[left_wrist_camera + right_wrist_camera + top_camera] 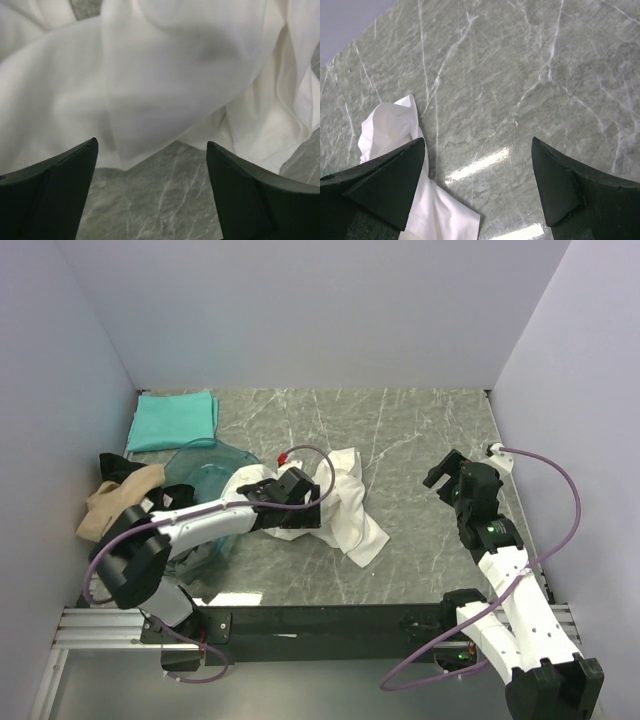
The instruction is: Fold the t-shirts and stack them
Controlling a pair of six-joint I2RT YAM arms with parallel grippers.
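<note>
Both arms poised, jaws wide
Left gripper (151, 145) over white t-shirt (345, 490); right gripper (478, 140) at its three o'clock.

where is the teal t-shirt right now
In the top view, the folded teal cloth t-shirt lies flat at the far left corner of the grey marble table, just behind the clear blue-tinted plastic bin.

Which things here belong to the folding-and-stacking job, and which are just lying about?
Job:
- crumpled white cloth t-shirt
- folded teal cloth t-shirt
- bunched tan cloth t-shirt

Lying about:
- clear blue-tinted plastic bin
</note>
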